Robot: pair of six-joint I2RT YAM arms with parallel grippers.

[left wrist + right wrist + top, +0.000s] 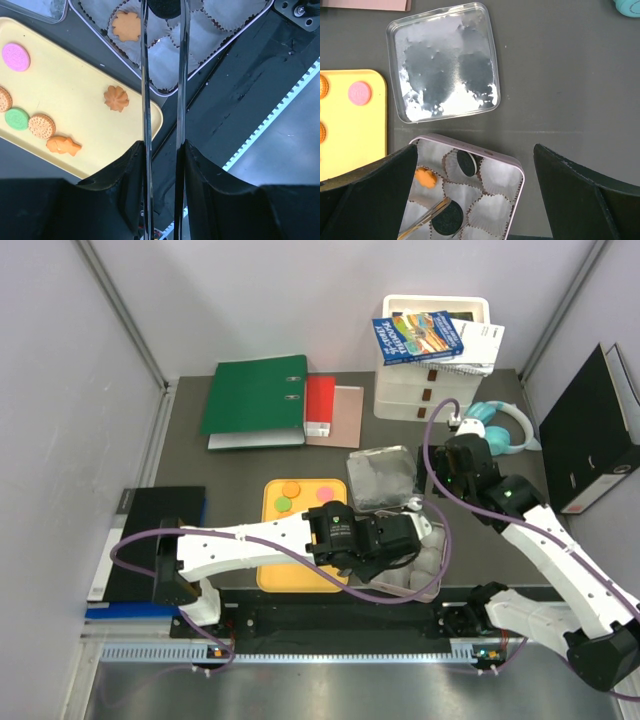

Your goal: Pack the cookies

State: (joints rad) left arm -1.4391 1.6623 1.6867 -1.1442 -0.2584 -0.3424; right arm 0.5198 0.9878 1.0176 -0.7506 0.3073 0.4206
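My left gripper [162, 150] holds metal tweezers [145, 100], whose tips pinch a black cookie [165, 6] over the pink tin [517, 172] of white paper cups. That cookie also shows in the right wrist view [447, 219]. The tin holds another black cookie [466, 163] on edge and an orange flower cookie [126, 26]. The yellow tray [75, 80] carries a pink cookie [15, 56], a green one [17, 119] and several orange ones [116, 98]. My right gripper [475, 150] is open and empty, high above the tin's far side.
The tin's clear lid [442, 62] lies on the table just behind the tin. A green binder [255, 395], a red book [320, 405], white drawers [430, 370], teal headphones [500, 425] and a black binder [590, 430] stand at the back and right.
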